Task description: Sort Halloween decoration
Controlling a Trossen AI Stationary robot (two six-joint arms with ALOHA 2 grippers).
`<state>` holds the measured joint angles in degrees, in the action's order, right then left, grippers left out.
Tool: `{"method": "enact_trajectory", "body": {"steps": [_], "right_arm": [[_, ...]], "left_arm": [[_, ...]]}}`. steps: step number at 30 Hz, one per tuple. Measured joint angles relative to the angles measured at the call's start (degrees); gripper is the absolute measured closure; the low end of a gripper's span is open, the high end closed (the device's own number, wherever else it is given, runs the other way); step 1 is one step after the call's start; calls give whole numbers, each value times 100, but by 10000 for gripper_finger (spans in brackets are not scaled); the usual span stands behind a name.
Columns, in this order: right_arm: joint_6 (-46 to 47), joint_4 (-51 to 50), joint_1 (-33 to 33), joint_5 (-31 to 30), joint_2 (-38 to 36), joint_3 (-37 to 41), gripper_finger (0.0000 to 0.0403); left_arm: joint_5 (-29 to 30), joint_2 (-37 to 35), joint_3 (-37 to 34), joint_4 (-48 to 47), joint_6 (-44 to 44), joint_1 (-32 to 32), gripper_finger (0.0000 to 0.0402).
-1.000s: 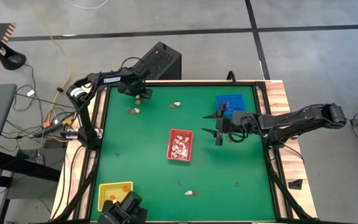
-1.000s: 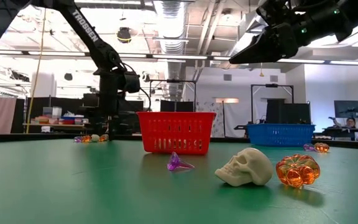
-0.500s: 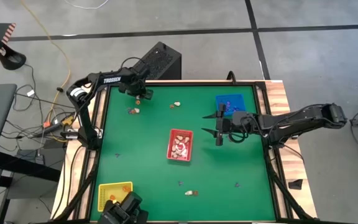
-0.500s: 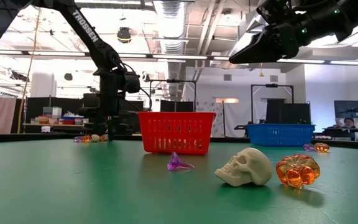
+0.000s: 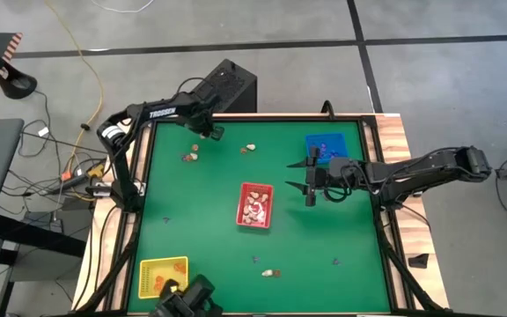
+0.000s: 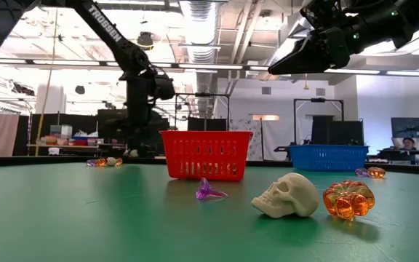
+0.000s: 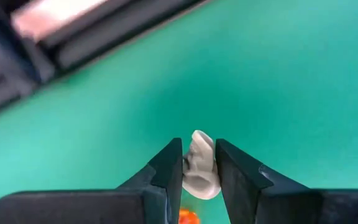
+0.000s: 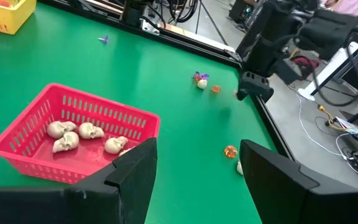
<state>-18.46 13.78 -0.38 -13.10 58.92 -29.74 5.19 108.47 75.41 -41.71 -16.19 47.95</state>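
Observation:
My left gripper [image 5: 209, 134] hangs over the table's far left corner, pointing steeply down, shut on a small cream skull [image 7: 199, 171]. An orange trinket [image 7: 188, 216] lies on the green mat beneath it. Other Halloween decoration lies scattered: a small cluster [image 5: 189, 157], a pale piece [image 5: 250, 148], and a skull [image 6: 286, 194], orange pumpkin [image 6: 348, 199] and purple piece [image 6: 209, 191] near the front edge. The red tray [image 5: 255, 187] holds several skulls [image 8: 79, 132]. My right gripper [image 5: 310, 176] waits open, right of the red tray and above the mat. My left gripper pinches the cream skull by two opposite sides [image 7: 190, 163] between its two fingers. The fingers come from above, pointing steeply down. The skull sits between the fingertips [image 7: 174, 155] and looks lifted clear of the mat.
A blue tray [image 5: 326, 145] stands at the far right and a yellow tray [image 5: 163, 269] at the near left corner. A raised black rim [image 5: 262, 117] borders the mat. Small purple pieces [image 5: 335, 261] lie near the front edge. Open mat lies between the trays.
My left gripper has risen and gone a little toward the table's right edge, away from the far left corner, with its wrist rolling slightly. My right arm has kept still.

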Motion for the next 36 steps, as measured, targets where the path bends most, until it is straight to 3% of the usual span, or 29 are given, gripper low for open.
{"method": "enact_trajectory", "body": {"steps": [6,11,18,24,28,36], "right_arm": [[0,0,0,0,-2,0,143],[0,-3,0,0,0,0,143],[1,-13,-2,0,0,0,143],[2,2,-2,0,0,0,143],[47,6,-2,-2,0,0,143],[101,50,38,-2,0,0,143]], "left_arm": [[-340,-4,580,-28,467,-806,324],[-607,-84,708,-84,845,-1986,324],[441,-486,678,112,808,-3841,324],[605,-351,680,918,664,-5049,324],[913,-146,680,1312,500,-5413,324],[1065,57,666,1193,192,-5471,321]]}}
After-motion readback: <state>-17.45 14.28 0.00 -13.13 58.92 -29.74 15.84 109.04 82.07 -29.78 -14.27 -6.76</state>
